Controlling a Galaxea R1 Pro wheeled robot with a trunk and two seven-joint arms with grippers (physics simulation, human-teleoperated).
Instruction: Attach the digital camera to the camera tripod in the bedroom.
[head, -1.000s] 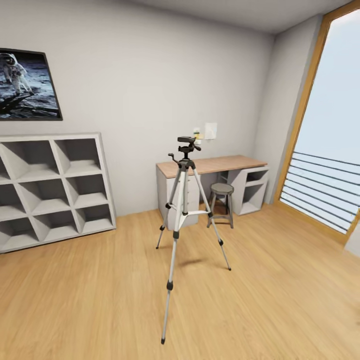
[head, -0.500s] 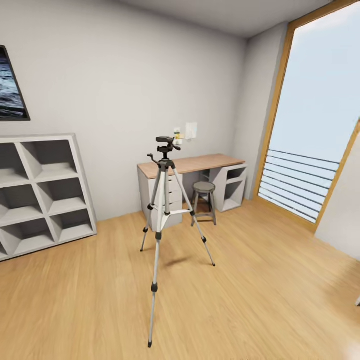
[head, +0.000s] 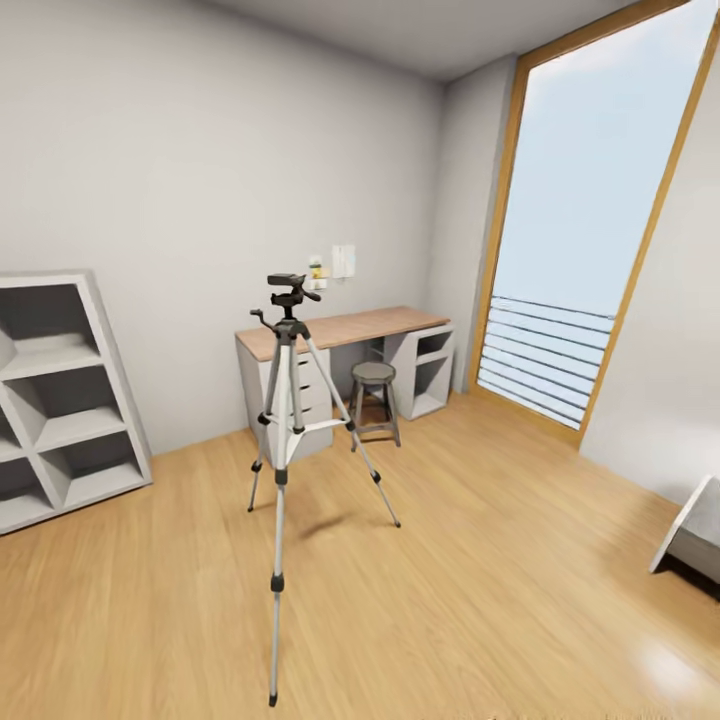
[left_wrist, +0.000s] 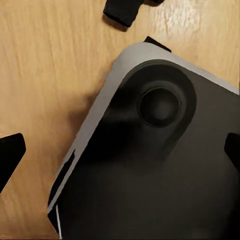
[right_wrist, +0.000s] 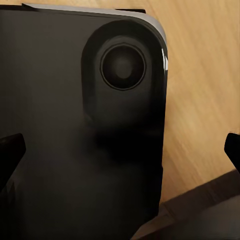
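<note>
Silver-legged camera tripod (head: 284, 440) stands upright at 11 o'clock; both grippers' fingers spread, pinching nothing.

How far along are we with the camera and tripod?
Early. Done: we are in the bedroom, and the tripod stands on the wood floor before the desk. In hand: nothing; both wrist views look down at the robot's own base, fingers spread and empty. Left: find the camera, grasp it and mount it on the tripod's head.

silver metal camera tripod (head: 285, 420) legs (black joints), wood floor (head: 480, 560)
</note>
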